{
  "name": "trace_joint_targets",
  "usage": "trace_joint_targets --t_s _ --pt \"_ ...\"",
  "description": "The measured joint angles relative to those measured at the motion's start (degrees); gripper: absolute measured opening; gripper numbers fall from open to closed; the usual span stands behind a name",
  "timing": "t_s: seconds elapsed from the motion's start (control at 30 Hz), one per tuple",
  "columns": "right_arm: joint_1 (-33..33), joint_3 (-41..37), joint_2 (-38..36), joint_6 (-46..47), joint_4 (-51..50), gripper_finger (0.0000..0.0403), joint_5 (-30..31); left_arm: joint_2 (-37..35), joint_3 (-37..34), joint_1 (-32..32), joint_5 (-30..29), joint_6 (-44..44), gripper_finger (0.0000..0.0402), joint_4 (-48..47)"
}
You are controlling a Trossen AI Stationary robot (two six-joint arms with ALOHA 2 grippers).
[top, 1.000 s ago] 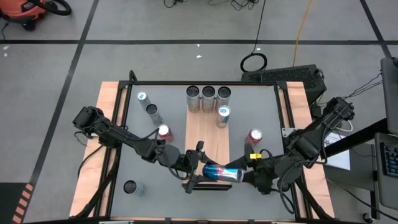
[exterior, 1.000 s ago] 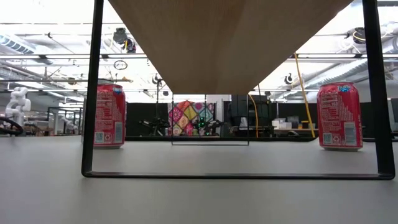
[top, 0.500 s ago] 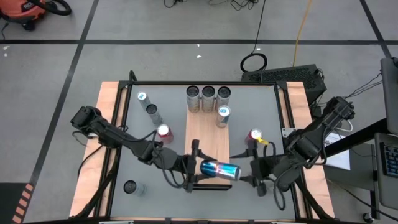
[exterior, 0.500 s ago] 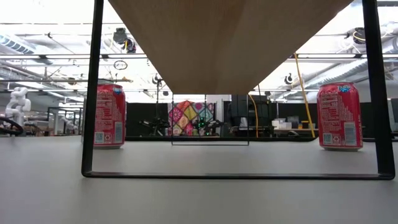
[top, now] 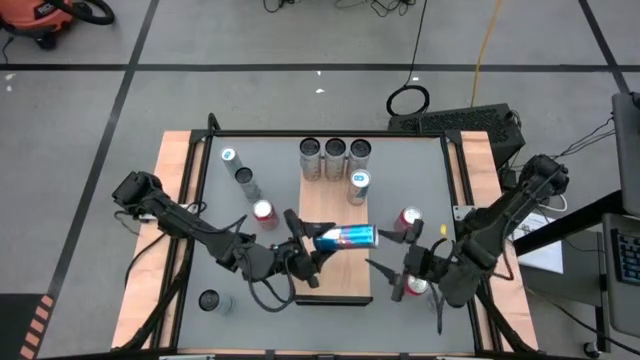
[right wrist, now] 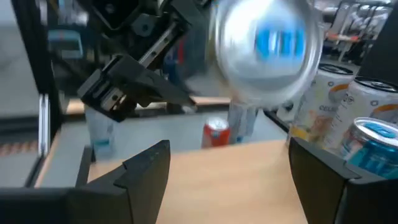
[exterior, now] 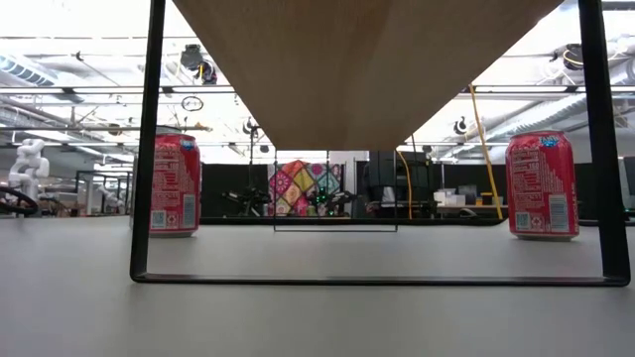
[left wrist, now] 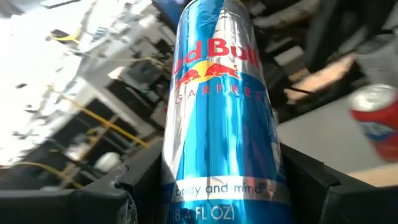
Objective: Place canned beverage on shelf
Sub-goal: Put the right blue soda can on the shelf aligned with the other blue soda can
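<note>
A slim blue and silver beverage can [top: 346, 237] hangs level above the middle of the shelf [top: 335, 285], a light wooden board on a dark frame. My left gripper [top: 316, 245] is shut on the can; the same can [left wrist: 217, 112] fills the left wrist view. My right gripper [top: 388, 279] stands open to the right of the shelf with nothing between its fingers. Seen from there, the can's round end [right wrist: 267, 46] faces it. Several cans [top: 335, 156] stand upright on the shelf's far end. My left gripper pinches the can's wall [left wrist: 186, 186] between its two fingers [left wrist: 140, 180], near one end. The fingers come level from the table's left and lie along the can. The can points toward the table's right, lifted clear of the shelf.
Red cans [top: 264, 212] [top: 409, 219] stand on the table on both sides of the shelf, also seen under it [exterior: 176, 184] [exterior: 541, 184]. Slim cans [top: 240, 172] stand at the far left and a dark can [top: 209, 300] at the near left.
My right gripper has let go of the can's right end, moved toward the table's far edge, sunk and rolled. My left gripper has rolled and carried the can from over the shelf's near end toward its middle, still level.
</note>
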Motion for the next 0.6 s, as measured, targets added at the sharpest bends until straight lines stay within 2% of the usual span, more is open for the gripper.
trace_joint_targets --t_s 0.13,0.23,0.33,0.47,0.6 --pt "-1.47 -7.72 0.17 -8.78 24.57 0.0265 -1.01 0.0 0.0 -1.05 -2.2 9.08 0.0246 8.1" --pt "-2.97 -12.94 0.13 -16.22 44.54 0.0265 -7.43 0.0 0.0 -1.53 -2.1 17.56 0.0246 11.19" --pt "-4.56 -16.22 0.14 -21.16 59.32 0.0265 -15.72 0.0 0.0 -1.53 -1.85 24.15 0.0246 11.4" --pt "-6.3 -16.68 0.1 -23.82 63.34 0.0265 -22.33 0.0 0.0 -1.4 -1.88 27.0 0.0246 11.37" --pt "-7.91 -16.68 0.11 -24.04 63.49 0.0265 -24.55 0.0 0.0 -1.25 -1.8 26.73 0.0246 11.32"
